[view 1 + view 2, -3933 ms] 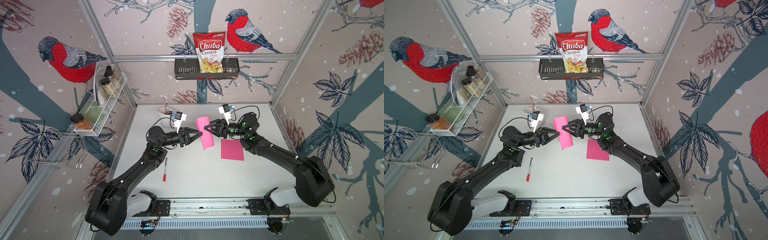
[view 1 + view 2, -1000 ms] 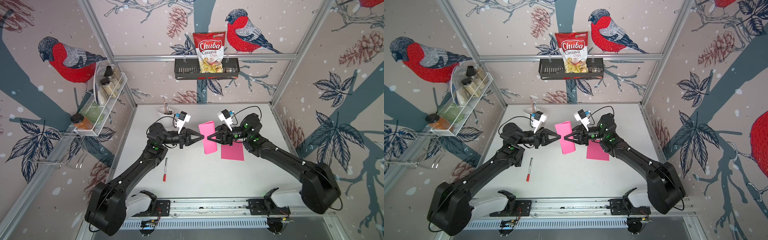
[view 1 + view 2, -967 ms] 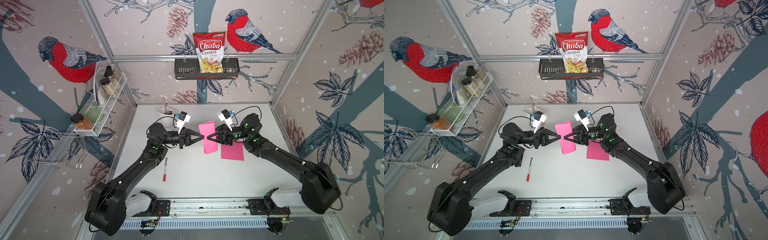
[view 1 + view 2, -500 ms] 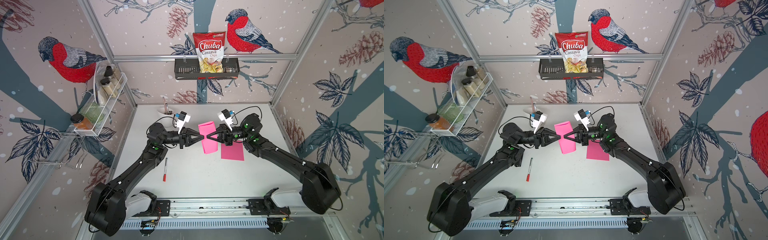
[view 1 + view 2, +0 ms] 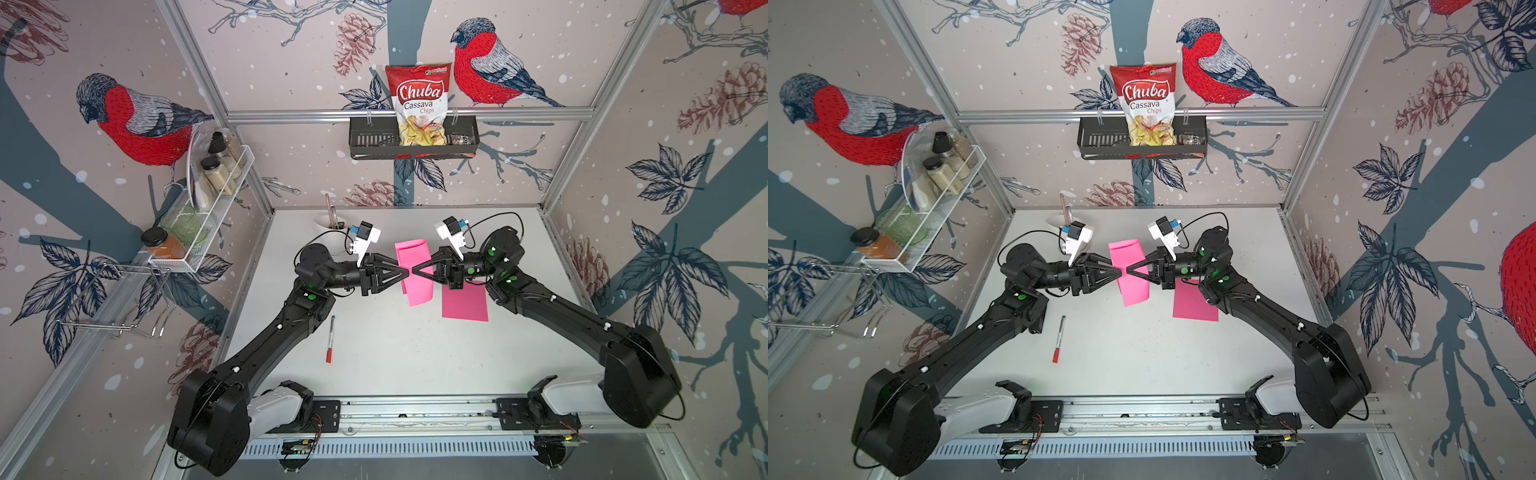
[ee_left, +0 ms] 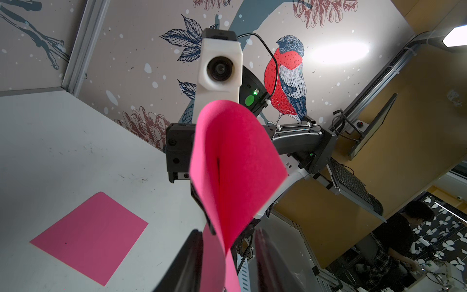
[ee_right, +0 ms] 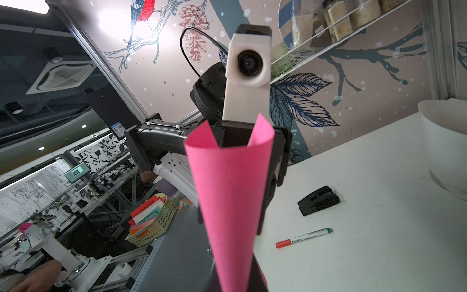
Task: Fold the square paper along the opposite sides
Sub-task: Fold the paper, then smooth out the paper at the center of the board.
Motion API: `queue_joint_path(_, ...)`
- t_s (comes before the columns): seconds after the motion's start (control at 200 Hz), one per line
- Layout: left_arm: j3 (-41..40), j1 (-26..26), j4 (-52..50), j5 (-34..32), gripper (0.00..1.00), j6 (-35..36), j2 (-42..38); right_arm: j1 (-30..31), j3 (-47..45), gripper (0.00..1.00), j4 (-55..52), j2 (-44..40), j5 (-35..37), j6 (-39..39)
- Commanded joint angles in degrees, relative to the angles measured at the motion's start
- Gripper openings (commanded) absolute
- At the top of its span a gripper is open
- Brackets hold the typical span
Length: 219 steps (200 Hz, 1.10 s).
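My right gripper (image 5: 415, 271) is clamped tight on the pink square paper (image 5: 417, 286). The right wrist view shows the sheet (image 7: 227, 192) rising out of my closed jaws, curled over on itself rather than creased flat, with two corners standing apart at its free end. My left gripper (image 5: 404, 272) faces it tip to tip. In the left wrist view those fingers (image 6: 187, 265) stand parted, the paper's edge (image 6: 214, 263) hanging between them unpinched.

The paper is lifted off the table (image 5: 415, 374) at mid-width. A second pink sheet (image 5: 464, 302) lies flat just to its right, and a red-capped marker (image 5: 330, 340) lies nearer and to the left.

By the far edge sits a white bowl (image 5: 328, 224) with a utensil handle sticking out. The wire shelf (image 5: 216, 195) on the left wall holds spice jars, a green glass (image 5: 185, 224) and an orange-filled jar (image 5: 160, 247). The black basket (image 5: 365, 143) on the far wall holds a bag of Chuba cassava chips (image 5: 417, 104).

Both my arms reach out from the near rail, elbows spread wide. The wrists turn inward, so the grippers lie level and point at each other.
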Motion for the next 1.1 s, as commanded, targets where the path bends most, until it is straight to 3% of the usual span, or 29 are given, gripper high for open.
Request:
queue_joint_path(0.0,0.6,-0.5,-1.3,-0.8,0.31,2.7,-0.2,0.0,0.4,0.08,1.4,0.3,1.1,0.6)
queue_joint_path(0.14,0.4,-0.8,-1.9,-1.0,0.21,3.5,0.0,-0.2,0.2,0.08,3.2,0.5,1.4,2.2)
queue_joint_path(0.295,0.8,-0.9,-3.8,-1.2,0.0,4.7,0.1,-0.3,0.2,0.08,3.4,0.5,1.6,2.5)
queue_joint_path(0.475,1.6,-0.9,-7.4,-1.8,0.0,6.9,-0.6,-0.5,-0.1,0.11,4.7,0.2,1.7,3.5)
queue_joint_path(0.53,1.9,-0.9,-8.4,-1.8,0.0,7.4,-0.7,-0.8,-0.1,0.18,5.8,0.0,1.8,4.4)
queue_joint_path(0.7,2.2,-0.9,-8.9,0.0,0.0,8.0,-0.2,-1.3,0.1,0.54,10.1,-0.2,2.0,7.9)
queue_joint_path(0.77,1.6,-0.9,-6.7,0.8,0.0,6.7,-0.2,-1.4,0.7,0.59,11.4,0.0,2.2,9.2)
queue_joint_path(0.85,1.1,-0.9,-6.0,1.1,0.0,6.3,-0.2,-1.5,1.4,0.55,13.0,0.4,2.4,10.8)
queue_joint_path(1.091,0.4,-1.0,-6.4,0.7,0.0,6.7,-0.7,-2.5,2.4,0.16,17.0,1.5,2.2,14.9)
